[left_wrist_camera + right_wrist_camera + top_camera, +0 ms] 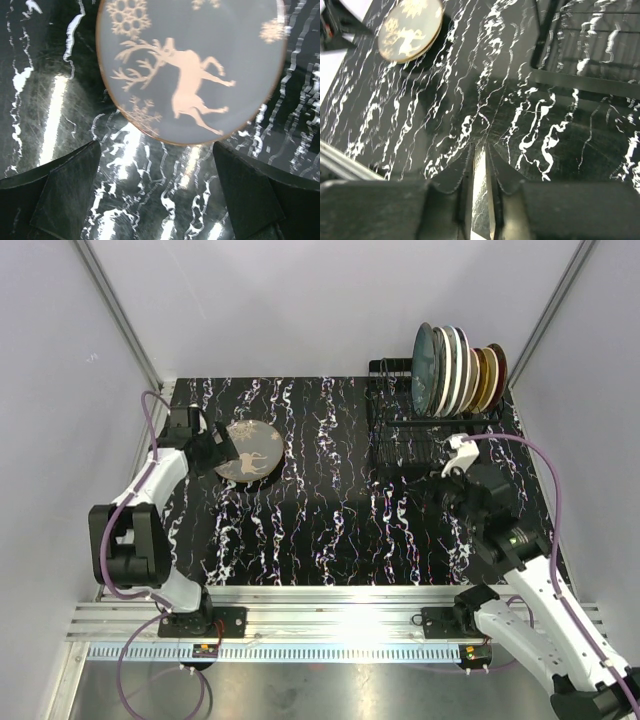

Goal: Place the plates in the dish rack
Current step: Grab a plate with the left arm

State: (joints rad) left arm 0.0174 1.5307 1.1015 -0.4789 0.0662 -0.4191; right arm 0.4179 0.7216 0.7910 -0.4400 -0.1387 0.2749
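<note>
A grey-brown plate [248, 451] with a pale reindeer and snowflakes lies flat on the black marbled table at the left. It fills the top of the left wrist view [192, 70] and shows far off in the right wrist view [410, 29]. My left gripper [220, 451] [160, 192] is open wide right at its left edge, touching nothing. Several plates [455, 370] stand upright in the black wire dish rack [400, 423] [580, 82] at the back right. My right gripper [447, 468] [479, 146] hovers just in front of the rack, jaws narrowed to a thin slit with nothing between them.
The near part of the rack [405, 450] holds no plates. White walls and metal posts close in the table on three sides. An aluminium rail [330, 612] with both arm bases runs along the near edge.
</note>
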